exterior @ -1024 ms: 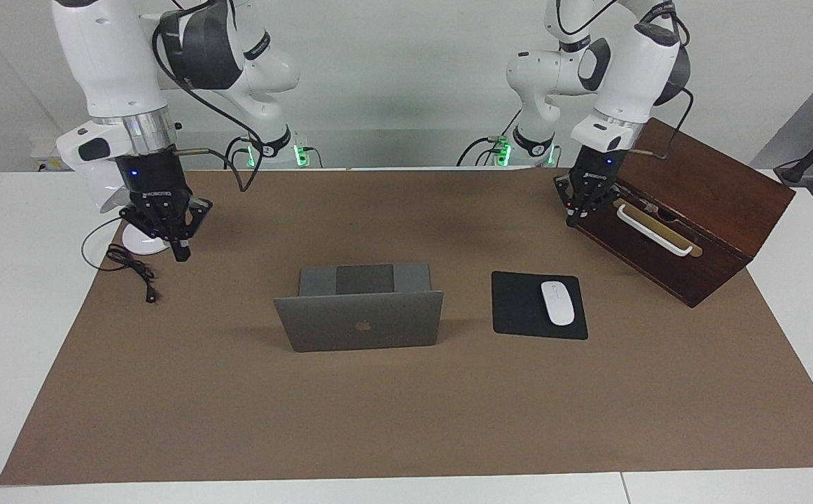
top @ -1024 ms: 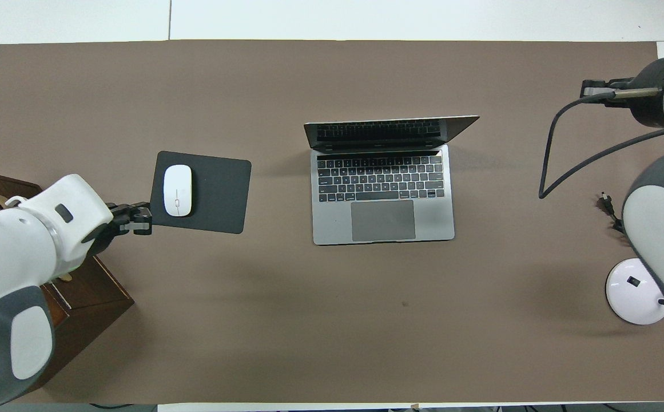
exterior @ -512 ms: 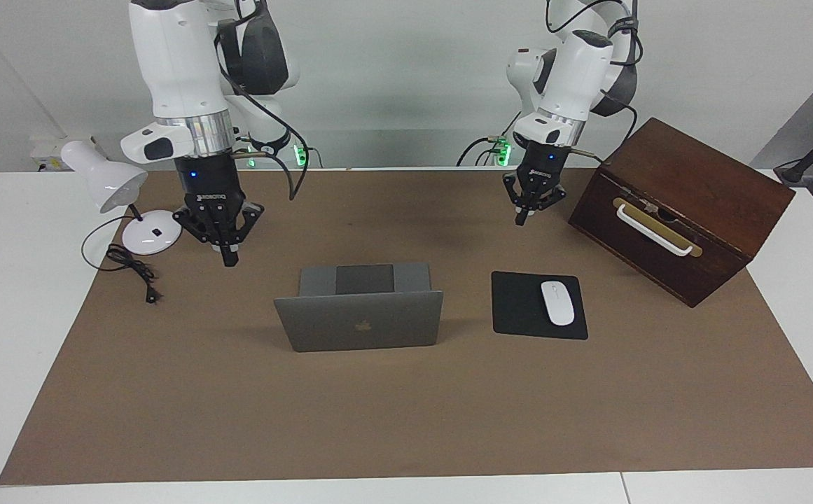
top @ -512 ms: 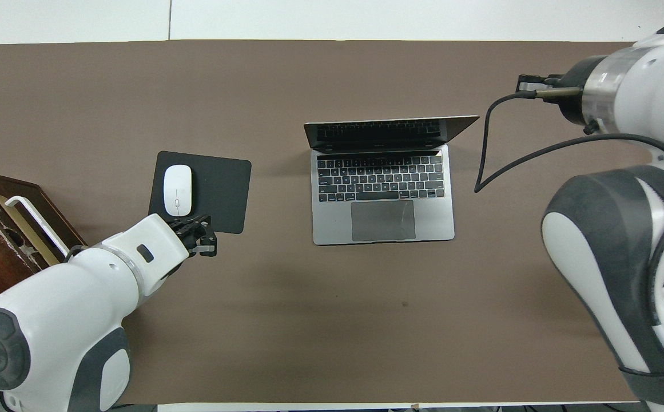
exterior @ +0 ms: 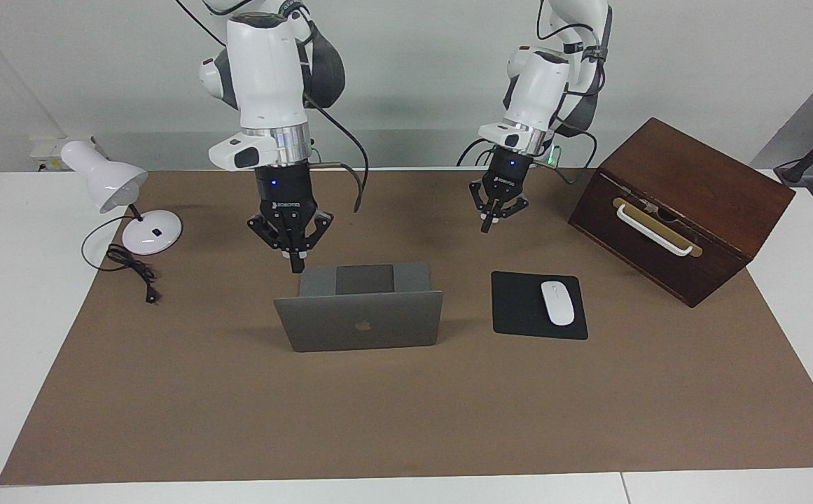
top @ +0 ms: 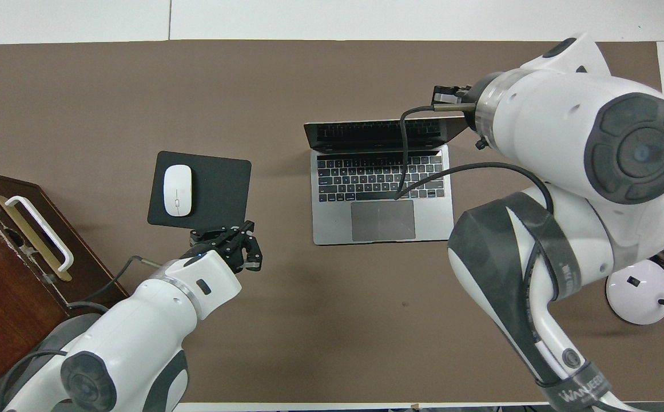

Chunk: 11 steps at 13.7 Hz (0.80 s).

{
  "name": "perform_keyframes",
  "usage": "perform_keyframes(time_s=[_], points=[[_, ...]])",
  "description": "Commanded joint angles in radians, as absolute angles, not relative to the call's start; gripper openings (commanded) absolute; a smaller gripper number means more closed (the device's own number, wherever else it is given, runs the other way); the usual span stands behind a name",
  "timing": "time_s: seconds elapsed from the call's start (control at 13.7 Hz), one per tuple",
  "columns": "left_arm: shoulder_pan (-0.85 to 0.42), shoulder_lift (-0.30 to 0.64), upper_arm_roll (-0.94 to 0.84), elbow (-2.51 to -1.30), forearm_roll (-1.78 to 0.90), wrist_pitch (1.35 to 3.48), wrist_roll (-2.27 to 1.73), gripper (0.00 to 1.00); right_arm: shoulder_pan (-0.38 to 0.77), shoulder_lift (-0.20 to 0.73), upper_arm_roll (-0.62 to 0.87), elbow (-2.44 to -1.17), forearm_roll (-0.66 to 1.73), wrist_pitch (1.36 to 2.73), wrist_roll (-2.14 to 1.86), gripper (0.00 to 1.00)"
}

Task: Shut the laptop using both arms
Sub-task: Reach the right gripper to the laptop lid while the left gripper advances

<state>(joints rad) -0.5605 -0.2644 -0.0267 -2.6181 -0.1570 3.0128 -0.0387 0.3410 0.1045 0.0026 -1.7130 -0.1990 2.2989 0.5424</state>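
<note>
Silver laptop (exterior: 358,316) open | right claw (exterior: 297,266) over its corner

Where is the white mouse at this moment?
The mouse lies on the black mouse pad, beside the laptop, toward the left arm's end.

Bare mat (exterior: 378,413) rings the laptop (exterior: 360,320); mouse pad (exterior: 525,308) lies beside it

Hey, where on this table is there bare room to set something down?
Widest bare patch: the brown mat between the laptop and the table edge farthest from the robots. Crowded: the mouse pad and wooden box at the left arm's end, the lamp at the right arm's.
</note>
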Motion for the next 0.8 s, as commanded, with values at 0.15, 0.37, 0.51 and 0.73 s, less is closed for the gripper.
perform_keyframes(time_s=[0.15, 0.37, 0.51, 0.73], points=[[-0.656, -0.092, -0.014, -2.629, -0.166, 3.264, -0.044, 0.0, 0.383, 0.15, -0.002, -1.704, -0.36, 2.373, 0.571, 0.0], [-0.693, -0.026, -0.012, -2.626, -0.166, 3.359, -0.044, 0.0, 0.429, 0.178, -0.002, -1.658, -0.365, 2.368, 0.58, 0.0], [-0.707, 0.014, -0.012, -2.623, -0.166, 3.41, -0.038, 0.0, 0.48, 0.179, -0.002, -1.637, -0.354, 2.35, 0.653, 0.0], [-0.735, 0.115, -0.011, -2.588, -0.164, 3.504, -0.029, 0.0, 0.502, 0.179, -0.002, -1.631, -0.356, 2.347, 0.695, 0.0]])
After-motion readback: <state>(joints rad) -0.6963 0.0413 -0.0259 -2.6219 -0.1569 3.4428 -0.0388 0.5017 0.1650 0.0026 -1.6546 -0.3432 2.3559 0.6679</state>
